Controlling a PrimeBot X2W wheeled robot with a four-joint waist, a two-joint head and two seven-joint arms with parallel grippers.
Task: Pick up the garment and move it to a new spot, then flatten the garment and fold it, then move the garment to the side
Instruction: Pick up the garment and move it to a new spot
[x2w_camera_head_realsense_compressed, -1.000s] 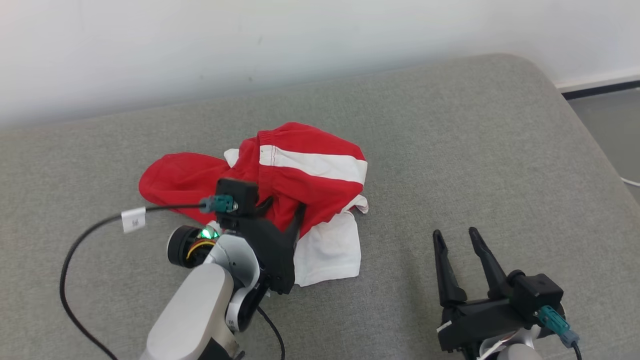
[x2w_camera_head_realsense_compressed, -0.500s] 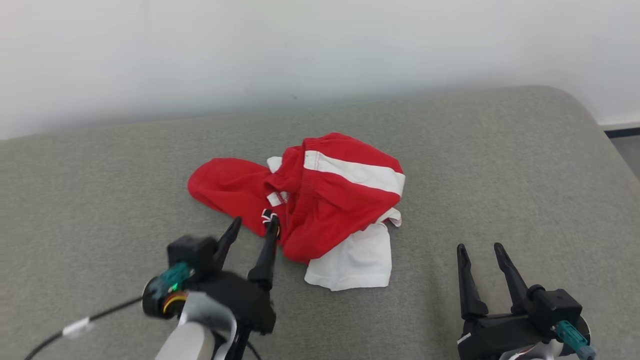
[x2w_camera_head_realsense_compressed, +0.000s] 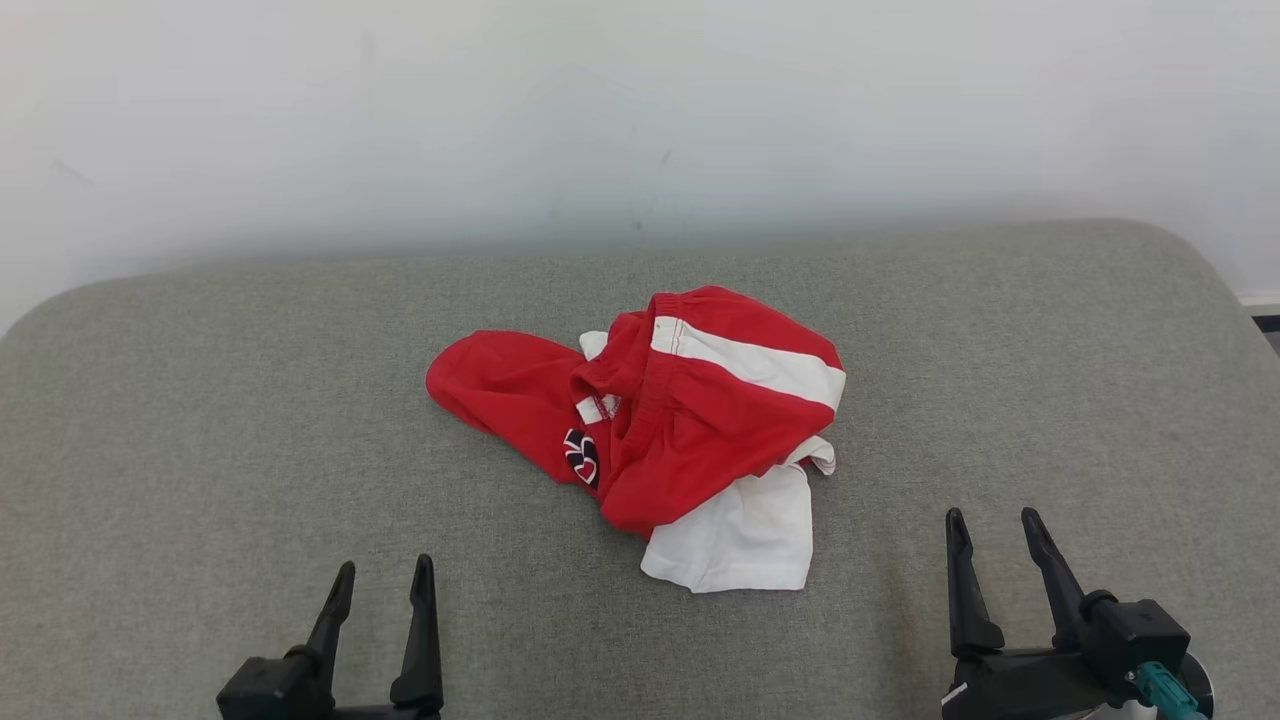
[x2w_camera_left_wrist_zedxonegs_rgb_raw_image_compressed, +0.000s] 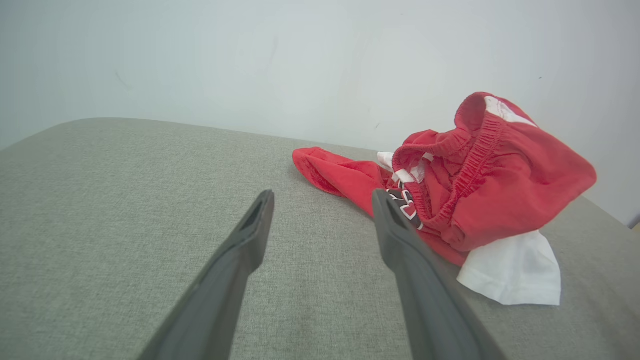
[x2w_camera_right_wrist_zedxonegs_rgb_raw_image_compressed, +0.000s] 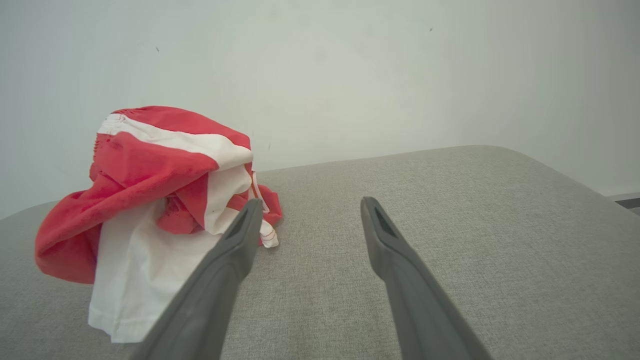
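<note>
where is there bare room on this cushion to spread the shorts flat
Two bare stretches of grey cushion: one from the crumpled red-and-white shorts to the left edge, beyond the left end effector; one right of the shorts, beyond the right end effector. The middle is crowded.

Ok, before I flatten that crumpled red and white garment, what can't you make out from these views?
- Crumpled red and white garment, head view: underside and inner layers hidden by its own bunched folds.
- Left gripper, head view: body cut off by the bottom edge.
- Dark printed logo: too small to read in head view; in left wrist view, partly behind that gripper's finger.
</note>
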